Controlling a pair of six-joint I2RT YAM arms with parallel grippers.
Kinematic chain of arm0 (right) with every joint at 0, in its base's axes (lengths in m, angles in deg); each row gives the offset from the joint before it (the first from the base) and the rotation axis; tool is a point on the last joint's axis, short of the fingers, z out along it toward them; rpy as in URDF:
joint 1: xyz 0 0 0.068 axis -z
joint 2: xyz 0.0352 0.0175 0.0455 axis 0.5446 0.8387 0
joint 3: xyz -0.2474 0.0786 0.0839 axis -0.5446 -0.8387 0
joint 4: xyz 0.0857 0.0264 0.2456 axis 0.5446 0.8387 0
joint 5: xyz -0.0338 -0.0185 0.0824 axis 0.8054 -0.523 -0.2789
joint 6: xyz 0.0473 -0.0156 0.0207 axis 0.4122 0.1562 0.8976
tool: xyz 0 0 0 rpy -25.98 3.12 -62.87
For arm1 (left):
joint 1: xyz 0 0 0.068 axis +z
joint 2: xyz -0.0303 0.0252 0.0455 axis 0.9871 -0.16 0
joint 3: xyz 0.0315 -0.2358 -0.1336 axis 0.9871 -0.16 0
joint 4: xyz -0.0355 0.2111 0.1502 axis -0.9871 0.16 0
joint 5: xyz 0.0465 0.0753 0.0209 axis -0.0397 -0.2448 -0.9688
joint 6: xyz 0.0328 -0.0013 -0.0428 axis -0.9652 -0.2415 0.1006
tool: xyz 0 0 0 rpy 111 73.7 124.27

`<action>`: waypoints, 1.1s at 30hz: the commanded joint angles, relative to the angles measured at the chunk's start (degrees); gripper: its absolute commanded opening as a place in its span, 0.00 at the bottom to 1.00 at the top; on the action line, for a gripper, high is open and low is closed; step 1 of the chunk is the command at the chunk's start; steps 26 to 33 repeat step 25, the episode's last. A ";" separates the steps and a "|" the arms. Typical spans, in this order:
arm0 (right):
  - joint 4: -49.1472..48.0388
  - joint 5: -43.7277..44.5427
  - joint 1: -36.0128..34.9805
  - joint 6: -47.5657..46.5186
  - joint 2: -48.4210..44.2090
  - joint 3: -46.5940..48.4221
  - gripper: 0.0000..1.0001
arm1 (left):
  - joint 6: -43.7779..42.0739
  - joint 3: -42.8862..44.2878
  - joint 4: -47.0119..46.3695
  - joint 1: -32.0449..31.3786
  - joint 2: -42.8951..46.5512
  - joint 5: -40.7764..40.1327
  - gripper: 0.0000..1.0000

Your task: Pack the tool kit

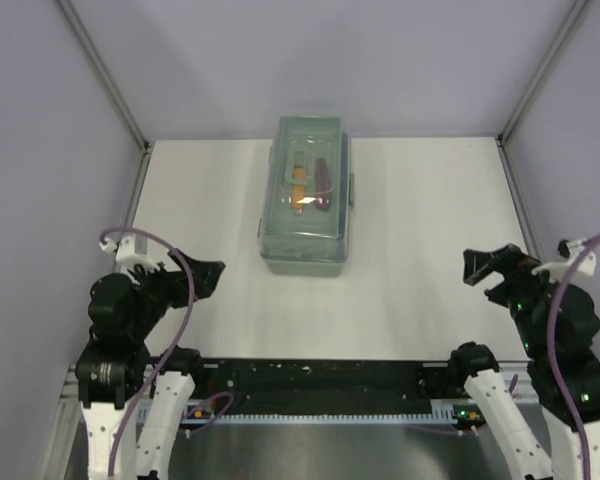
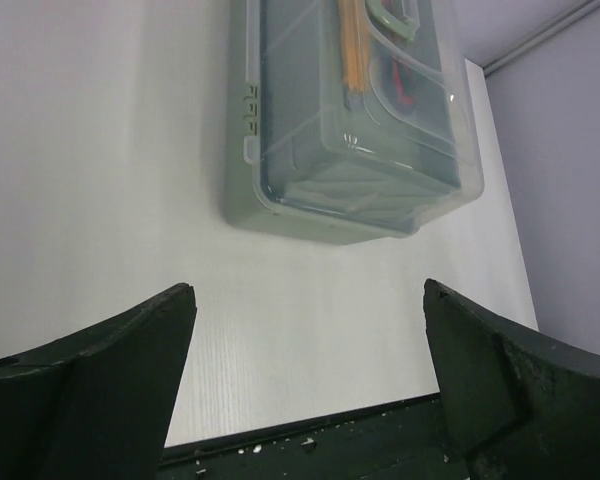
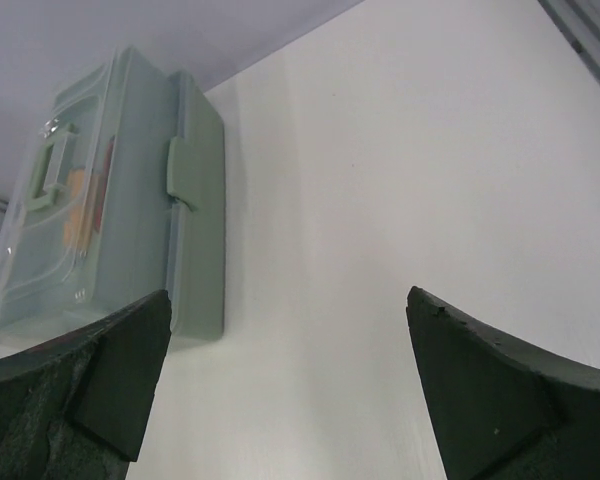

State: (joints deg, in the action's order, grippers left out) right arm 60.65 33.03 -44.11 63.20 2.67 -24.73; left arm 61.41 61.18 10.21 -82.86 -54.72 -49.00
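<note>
The grey-green toolbox [image 1: 306, 195] stands shut on the white table, far centre, its translucent lid down. Orange and dark red tools [image 1: 310, 186] show through the lid. It also shows in the left wrist view [image 2: 340, 130] and in the right wrist view [image 3: 120, 230], where its side latch [image 3: 193, 172] lies flat and its top handle [image 3: 48, 178] shows. My left gripper [image 1: 208, 276] is open and empty near the front left, well short of the box. My right gripper [image 1: 480, 266] is open and empty near the front right. No loose tools show on the table.
Grey walls with metal frame rails [image 1: 105, 70] close in the table at the back and sides. A black rail [image 1: 320, 385] runs along the near edge between the arm bases. Bare white table [image 1: 420, 230] lies around the box.
</note>
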 commanded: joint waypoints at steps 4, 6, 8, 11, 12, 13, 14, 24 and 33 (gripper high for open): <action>15.65 3.35 -0.31 -2.13 -9.52 7.36 0.99 | -2.20 3.56 15.30 -0.13 5.16 -1.88 0.99; 17.14 3.00 -0.31 -2.40 -10.22 8.24 0.99 | -3.17 4.44 17.24 -0.13 5.33 -1.53 0.98; 18.11 3.17 -0.31 -2.40 -10.84 9.38 0.99 | -4.75 5.06 18.30 -0.13 5.68 -1.17 0.98; 18.82 3.52 -0.40 -2.92 -10.84 11.14 0.99 | -6.42 6.81 21.19 -0.13 5.60 -2.75 0.98; 18.91 3.61 -0.40 -2.92 -10.75 11.75 0.99 | -6.86 7.34 21.81 -0.22 5.68 -3.10 0.98; 18.82 3.70 -0.31 -2.84 -10.58 12.19 0.99 | -7.13 7.70 22.08 -0.22 5.60 -3.28 0.98; 18.82 3.61 -0.40 -2.92 -10.49 12.63 0.99 | -7.48 8.13 22.34 -0.13 5.60 -3.37 0.98; 18.65 4.67 -0.31 -2.83 -9.26 14.57 0.99 | -7.66 9.89 23.31 -0.13 5.33 -5.57 0.98; 18.56 4.58 -0.31 -2.75 -9.17 14.49 0.99 | -8.01 10.33 22.79 -0.13 5.33 -5.13 0.98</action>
